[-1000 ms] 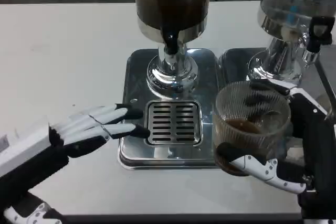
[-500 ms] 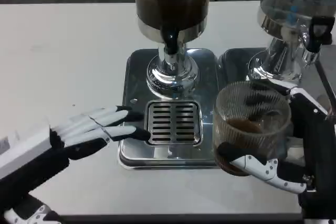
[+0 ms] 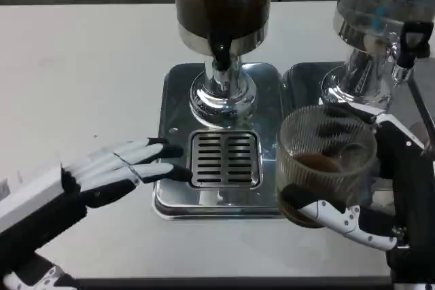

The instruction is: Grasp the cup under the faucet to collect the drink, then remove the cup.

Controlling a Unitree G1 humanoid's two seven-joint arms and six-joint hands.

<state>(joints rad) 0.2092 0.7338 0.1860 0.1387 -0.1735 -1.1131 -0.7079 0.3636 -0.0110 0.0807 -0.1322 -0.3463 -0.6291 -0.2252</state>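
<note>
Cup (image 3: 326, 164) gripped by right hand (image 3: 380, 188), palm partly hidden behind glass; left hand (image 3: 112, 171) spread, forearm cut off.

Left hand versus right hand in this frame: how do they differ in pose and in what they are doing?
The left hand hovers with fingers stretched flat, tips at the drip tray's left edge beside the grille, holding nothing. The right hand is wrapped around the ribbed clear cup, which holds a little brown drink and sits right of the grille, away from the faucet. Both have white-and-black fingers.
</note>
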